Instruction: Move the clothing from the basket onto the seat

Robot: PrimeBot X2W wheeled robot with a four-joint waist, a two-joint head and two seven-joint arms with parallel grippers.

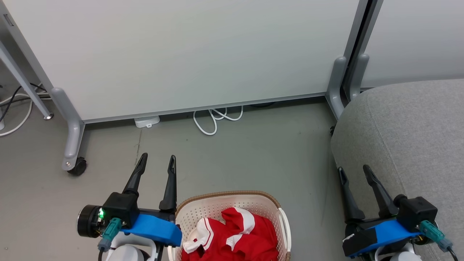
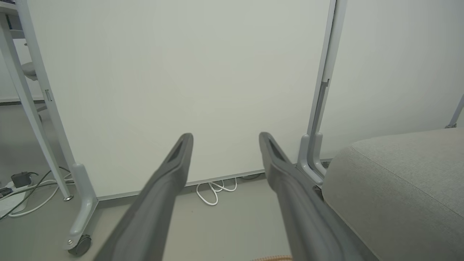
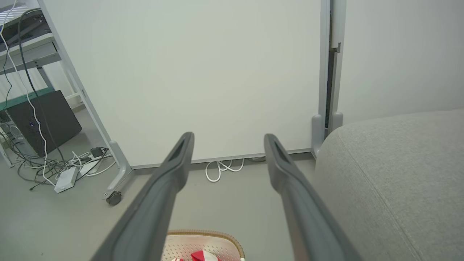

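The cream-white basket (image 1: 214, 204) with a brown woven rim stands on the floor at the bottom centre of the head view. Red clothing (image 1: 250, 235) with white striped trim lies bunched inside it. The grey seat (image 1: 409, 137) fills the right side. My left gripper (image 1: 157, 159) is open just left of the basket, fingers pointing away, holding nothing. At the seat's near-left corner my right gripper (image 1: 353, 170) is open and empty. The right wrist view shows the basket rim (image 3: 217, 233) and a scrap of red clothing (image 3: 203, 256) between its fingers (image 3: 174, 174). The left wrist view shows the seat (image 2: 402, 188) on the right.
A white partition panel (image 1: 188, 54) on grey castor feet (image 1: 74, 165) stands across the back. A white cable loop (image 1: 214, 117) and a small white box (image 1: 146, 121) lie under it. More cables and a dark case (image 3: 43, 119) are off to the left.
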